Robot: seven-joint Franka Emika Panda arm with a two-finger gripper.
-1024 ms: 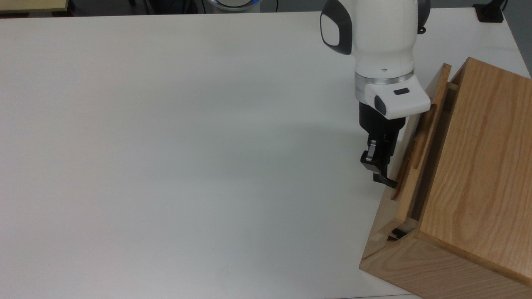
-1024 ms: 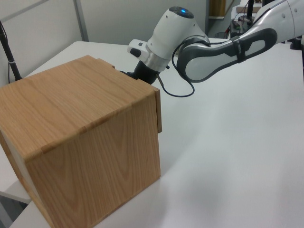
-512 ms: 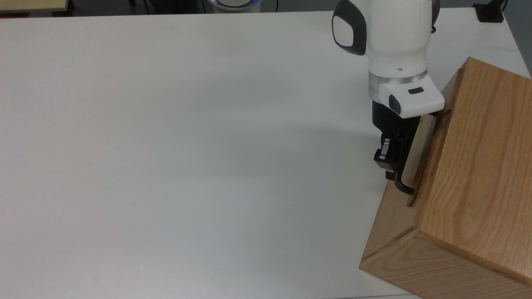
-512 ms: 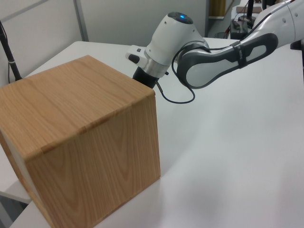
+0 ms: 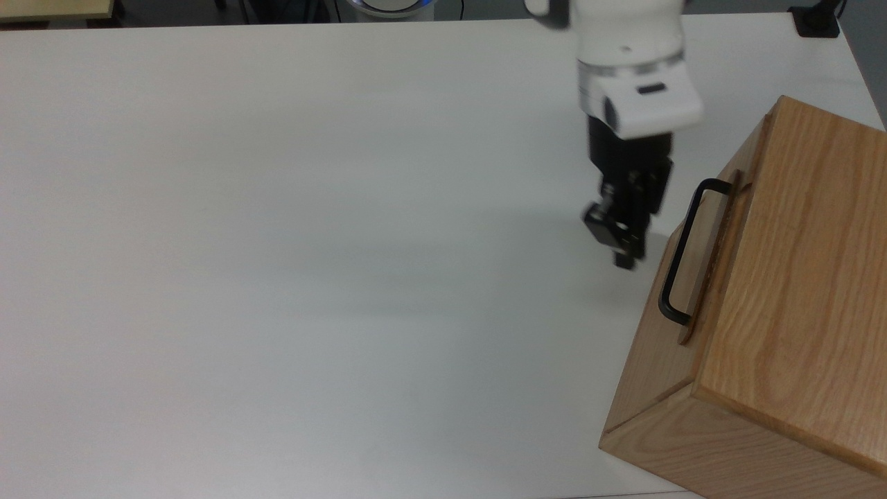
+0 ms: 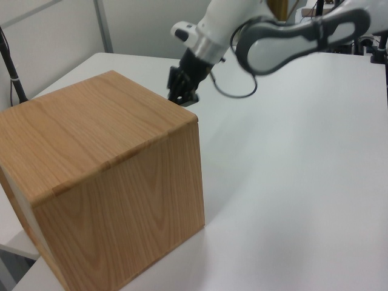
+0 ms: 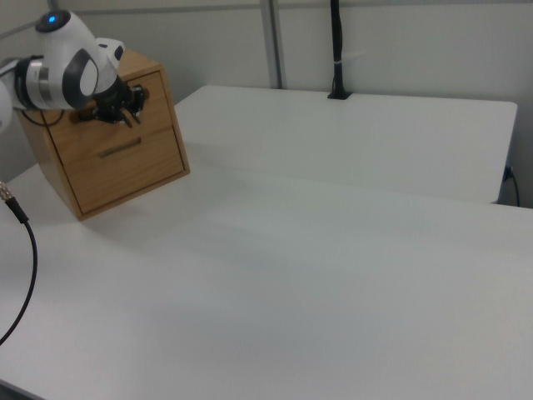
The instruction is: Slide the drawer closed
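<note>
Hand (image 5: 621, 244) blurred; drawer (image 5: 701, 260) mostly hidden

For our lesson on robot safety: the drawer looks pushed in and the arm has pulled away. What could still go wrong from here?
1. The gripper hangs close beside the black handle; a careless swing might clip it.
2. The drawer looks flush with the cabinet, but a small leftover gap cannot be ruled out.

Grained matt wood forms the cabinet (image 5: 790, 291), its drawer (image 5: 708, 242) carrying a black metal handle (image 5: 679, 253).
</note>
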